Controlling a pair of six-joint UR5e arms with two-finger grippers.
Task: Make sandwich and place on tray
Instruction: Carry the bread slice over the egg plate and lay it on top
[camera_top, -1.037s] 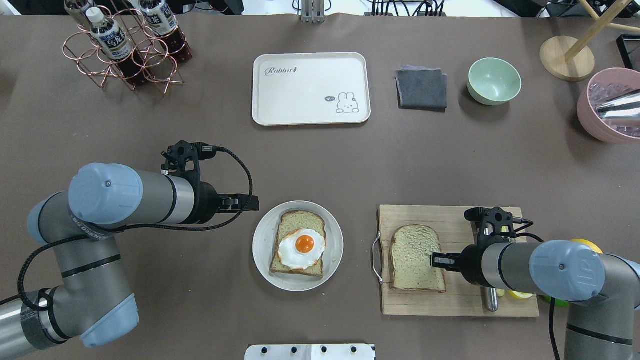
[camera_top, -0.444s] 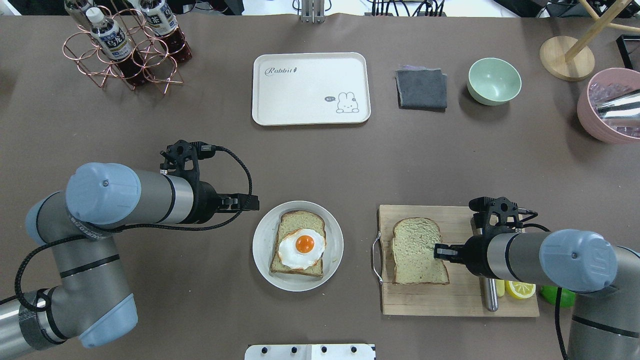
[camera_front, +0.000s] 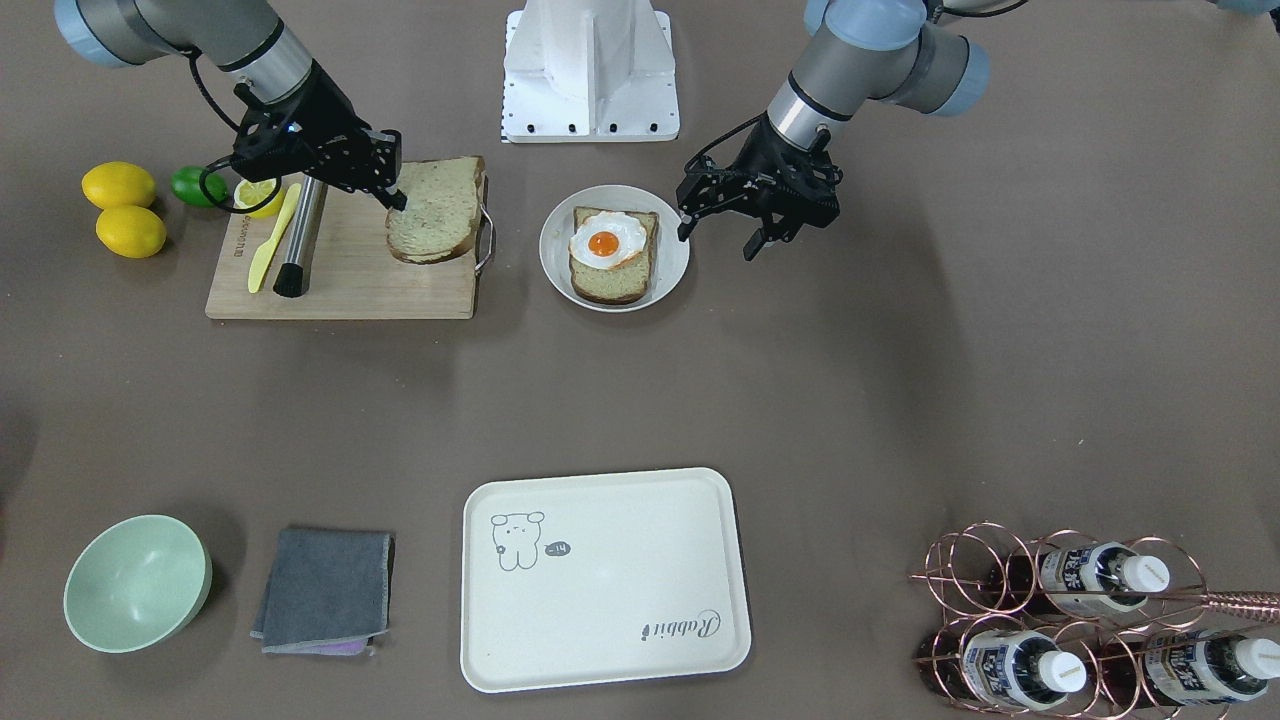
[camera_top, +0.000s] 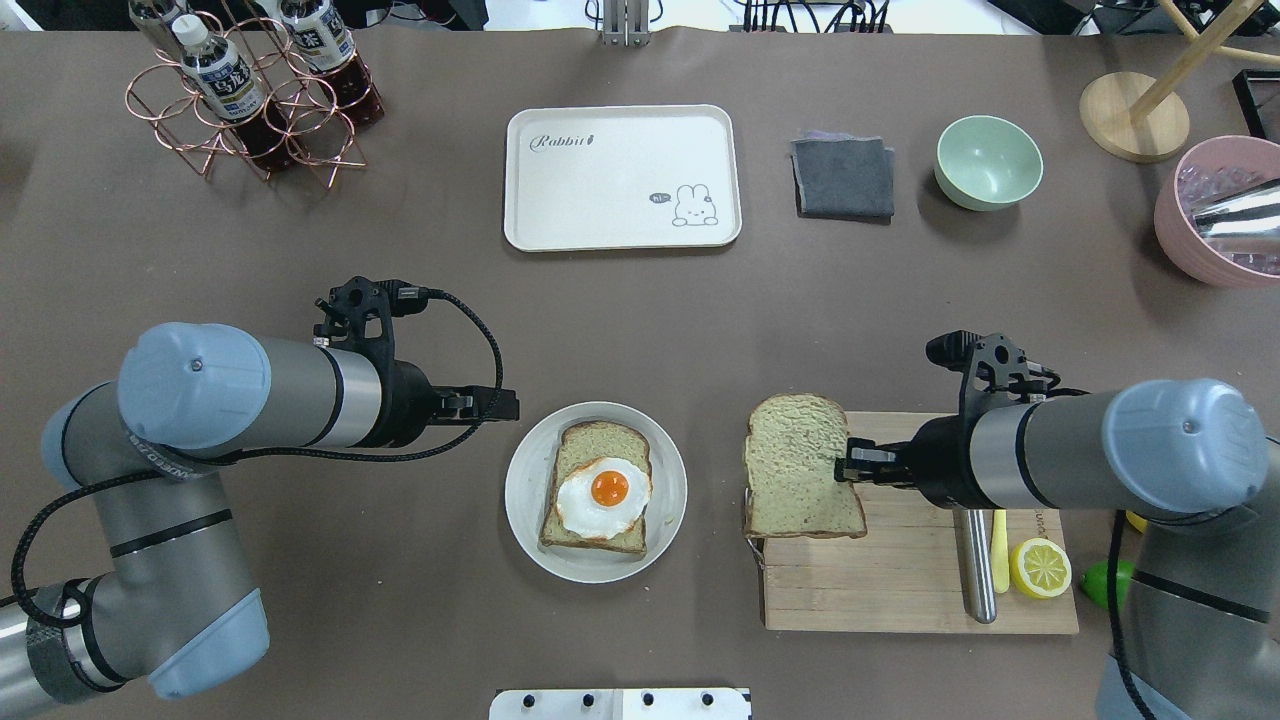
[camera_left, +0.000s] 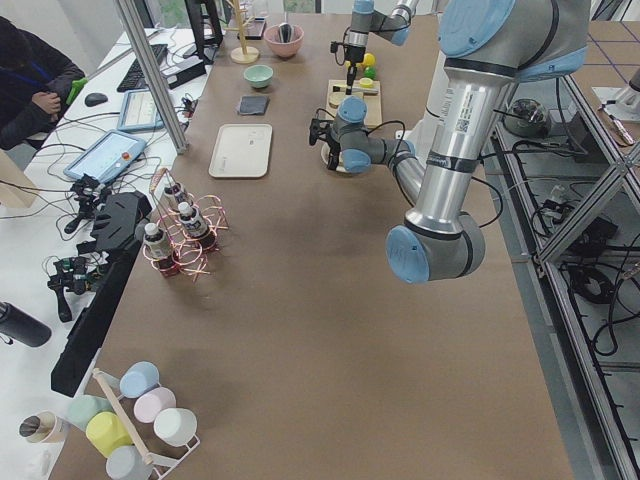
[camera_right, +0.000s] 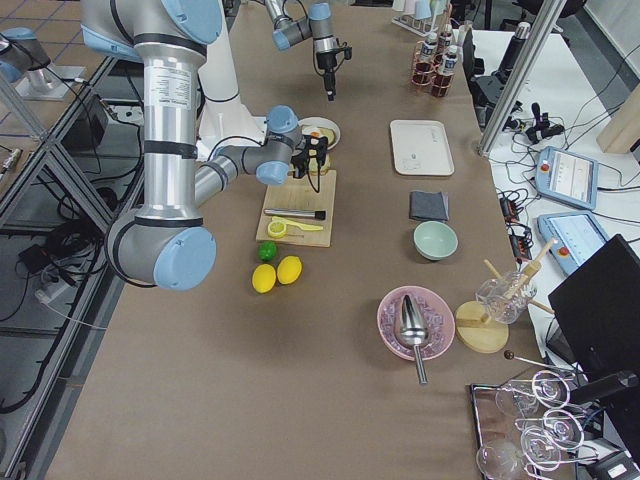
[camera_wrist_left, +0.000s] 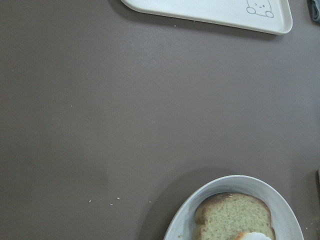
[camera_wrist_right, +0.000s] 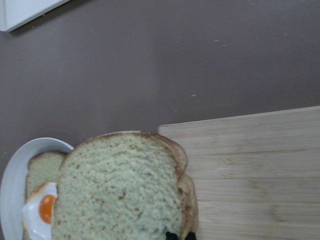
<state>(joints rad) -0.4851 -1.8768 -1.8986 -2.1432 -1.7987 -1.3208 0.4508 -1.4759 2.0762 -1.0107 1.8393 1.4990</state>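
One pale toy bread slice (camera_top: 598, 450) with a fried egg (camera_top: 604, 494) on top lies on the round white plate (camera_top: 522, 490). My right gripper (camera_top: 850, 466) is shut on the edge of a second bread slice (camera_top: 798, 465) and holds it above the left end of the wooden cutting board (camera_top: 900, 585). The right wrist view shows this slice (camera_wrist_right: 120, 190) overlapping the plate (camera_wrist_right: 20, 160). My left gripper (camera_front: 718, 238) hangs open and empty just beside the plate's left rim. The cream tray (camera_top: 620, 175) sits bare at the far middle of the table.
On the board lie a steel rod (camera_top: 975, 570), a yellow knife (camera_top: 1000, 550) and a lemon half (camera_top: 1040, 568). A lime (camera_top: 1105, 580) and lemons (camera_front: 120, 185) lie beside it. Farther back are a grey cloth (camera_top: 843, 177), a green bowl (camera_top: 988, 160), a pink bowl (camera_top: 1215, 215) and a bottle rack (camera_top: 250, 95).
My right gripper has lifted the bread slice off the board and carried it left and away, toward the plate. My left arm has hardly moved.
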